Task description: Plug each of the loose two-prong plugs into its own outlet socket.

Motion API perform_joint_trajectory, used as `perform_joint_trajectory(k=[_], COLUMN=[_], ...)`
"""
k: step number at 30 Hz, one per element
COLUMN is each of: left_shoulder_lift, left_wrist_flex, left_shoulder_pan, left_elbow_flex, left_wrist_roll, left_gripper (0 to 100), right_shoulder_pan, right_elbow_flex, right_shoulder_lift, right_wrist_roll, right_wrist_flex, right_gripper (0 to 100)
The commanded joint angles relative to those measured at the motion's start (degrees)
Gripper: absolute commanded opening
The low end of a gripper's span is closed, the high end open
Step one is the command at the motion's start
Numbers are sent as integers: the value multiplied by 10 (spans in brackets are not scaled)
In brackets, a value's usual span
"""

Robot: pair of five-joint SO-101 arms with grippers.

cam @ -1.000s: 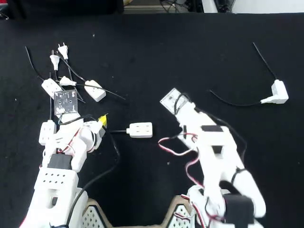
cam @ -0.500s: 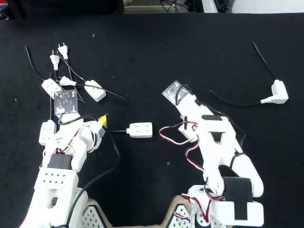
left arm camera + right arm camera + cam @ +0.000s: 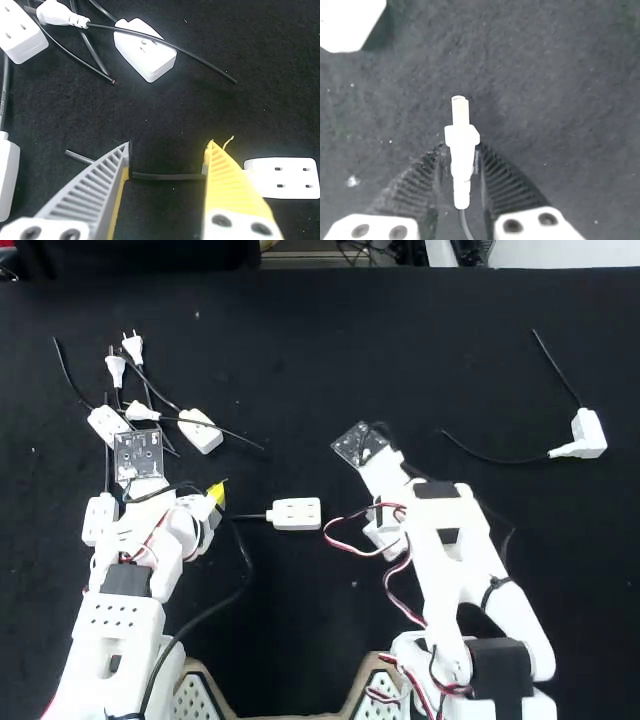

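On the black tabletop my right arm stands mid-table and my left arm off to its side. The socket lies flat between them. Its long axis runs across the tabletop, its slots face up, and its cord leads off toward the left arm. My left tool is the nearer one, spread open astride a black cord that seems to be the socket's, gripping nothing. My right tool is clamped on a white plug, whose long axis runs straight out along the tool, prong end leading. From that tool the socket lies toward the left arm and a little away from the bases, so I judge the plug must swing round and tip prongs-down.
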State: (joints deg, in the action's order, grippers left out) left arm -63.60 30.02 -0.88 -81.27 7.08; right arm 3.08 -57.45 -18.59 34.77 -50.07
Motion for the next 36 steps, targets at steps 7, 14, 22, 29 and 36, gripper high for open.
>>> perform_joint_trajectory(k=[7, 14, 22, 29, 36], left_shoulder_lift=[-9, -9, -9, -9, -9], left_wrist_flex=[-4, -4, -5, -5, -5], left_shoulder_pan=[0, 0, 0, 0, 0], left_elbow_flex=[7, 7, 7, 8, 8], left_wrist_roll=[-6, -6, -6, -6, -6], left_gripper=[242, 242, 242, 242, 242], right_shoulder_pan=[12, 12, 13, 14, 33], right_elbow_flex=[36, 43, 96, 82, 51], right_shoulder_lift=[29, 29, 29, 35, 34], right_wrist_roll=[-30, -33, -35, -34, -30], right_wrist_flex=[-6, -7, -58, -56, -24], right_gripper=[162, 113, 111, 110, 110])
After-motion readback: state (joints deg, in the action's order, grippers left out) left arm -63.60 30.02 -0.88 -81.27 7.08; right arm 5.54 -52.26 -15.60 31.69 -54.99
